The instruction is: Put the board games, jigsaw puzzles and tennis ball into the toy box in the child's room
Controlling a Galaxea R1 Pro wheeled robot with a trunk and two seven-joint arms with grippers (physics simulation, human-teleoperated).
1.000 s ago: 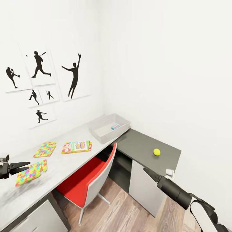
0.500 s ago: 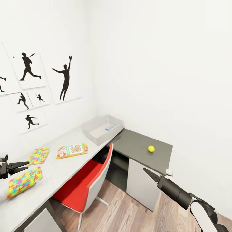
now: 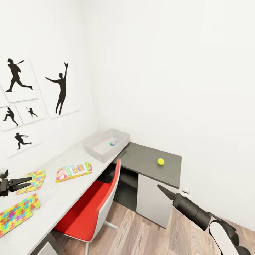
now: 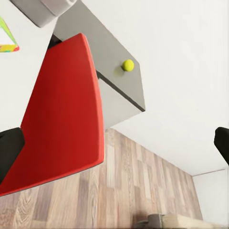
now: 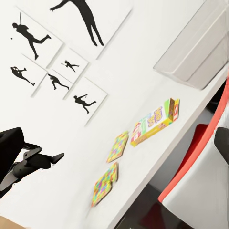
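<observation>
The toy box [image 3: 106, 143] sits at the far end of the white desk [image 3: 60, 198], in the corner, with something small and blue-and-pink lying inside it. On the lower dark section to its right rests the tennis ball [image 3: 160, 161], alone and well apart from the box. Nearer along the white top lies one board game [image 3: 73, 171], flat, and nearer again the two jigsaw puzzles [image 3: 30, 178], one just beside the left gripper [image 3: 29, 181] and the other at the near left edge of the picture. A red chair [image 3: 94, 207] is tucked under the desk between the two sections.

Both grippers hold nothing. The left one has its fingers spread a little, pointing over the desk; the right gripper [image 3: 159, 186] has its fingers wide open, aimed towards the dark section below the ball.

My read: this is an approach, with no grasp begun. The ball looks the likeliest target for the right arm, which would call for a reach up and over the desk edge. A small round ball may roll if nudged.

Against half a second ago, everything on the desk and the silhouette pictures [image 3: 60, 88] sit further left and a touch lower in the head view, so the camera has swung right; the toys themselves have not moved.
</observation>
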